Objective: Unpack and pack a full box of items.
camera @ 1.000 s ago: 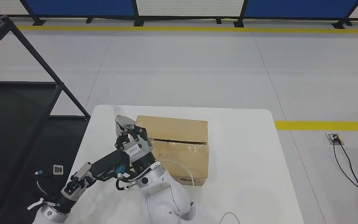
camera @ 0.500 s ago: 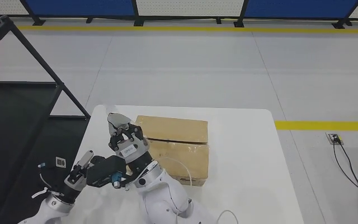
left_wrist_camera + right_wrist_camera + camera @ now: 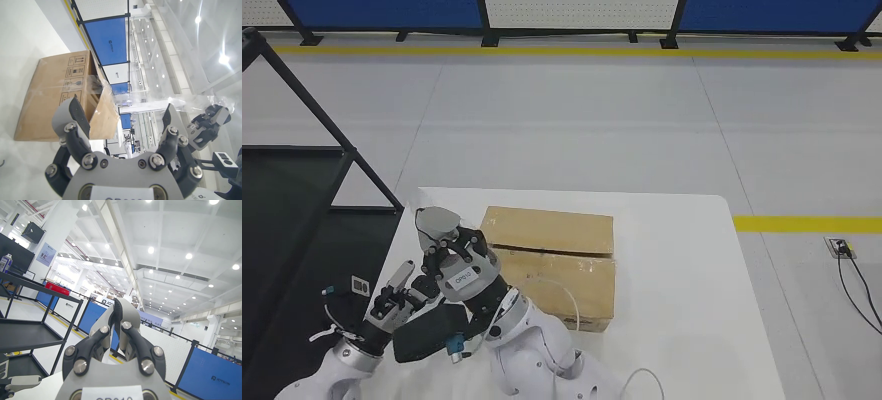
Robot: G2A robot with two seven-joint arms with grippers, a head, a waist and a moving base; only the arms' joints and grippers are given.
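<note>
The left gripper (image 3: 122,106) has its jaws wide apart with nothing between them. From above, the left gripper (image 3: 394,292) is over the left part of the worktop (image 3: 682,300), on the robot's side of the cardboard box (image 3: 552,262) and apart from it. The right gripper (image 3: 115,306) has its jaws pressed together and points up at the ceiling. In the top view the right gripper (image 3: 437,222) stands just beside the box's far left corner. Seen from the left wrist, the right gripper (image 3: 217,117) has clear film (image 3: 189,102) drifting in front of it, and I cannot tell whether the jaws pinch that film.

The cardboard box (image 3: 51,94) sits on the white worktop, left of its middle. Its top flaps meet at a seam with a narrow gap. The left wrist view shows one flap lifted at the end, dark inside, with crumpled clear tape at the opening. A white cable (image 3: 567,300) loops along the box's near side.

Around the worktop is a pale grey floor (image 3: 592,110) marked with yellow lines (image 3: 807,224). Blue and white barrier panels (image 3: 582,12) stand along its far edge. A black rack (image 3: 302,150) stands to the left of the worktop, and a floor socket (image 3: 839,246) lies far right. From the right wrist, a red cylinder (image 3: 56,290) shows by the rack's top shelf, under a white ceiling with round lights (image 3: 151,250).
</note>
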